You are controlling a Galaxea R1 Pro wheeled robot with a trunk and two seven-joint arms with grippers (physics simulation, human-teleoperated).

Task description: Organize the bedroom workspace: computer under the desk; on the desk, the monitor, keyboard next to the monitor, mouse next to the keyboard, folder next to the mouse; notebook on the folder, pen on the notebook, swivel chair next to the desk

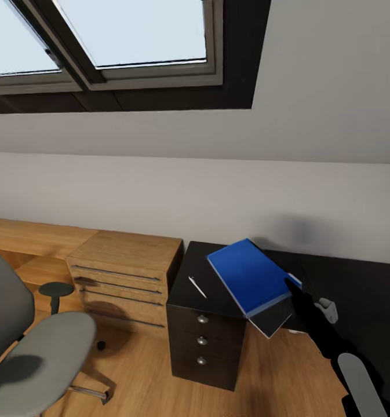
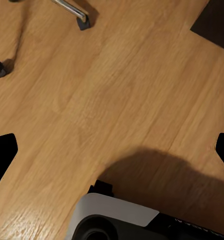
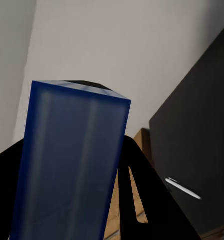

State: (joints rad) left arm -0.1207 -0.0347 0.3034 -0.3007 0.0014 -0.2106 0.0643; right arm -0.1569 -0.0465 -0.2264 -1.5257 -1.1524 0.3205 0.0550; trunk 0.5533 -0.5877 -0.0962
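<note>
Over the glossy black desk (image 1: 357,289), my right gripper (image 1: 293,288) is clamped on the blue folder's (image 1: 250,275) near corner, its length slanting toward the wall beside the pen (image 1: 197,287).

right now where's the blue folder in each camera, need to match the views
Head view: the folder lies tilted at lower centre-right, over the desk edge, with the right gripper at its near corner.
Right wrist view: the folder is close up at centre-left, between the gripper's dark fingers.
Left wrist view: not in it; wooden floor and chair casters.
Shared landmark: the white pen on the desk top, also in the right wrist view.
</note>
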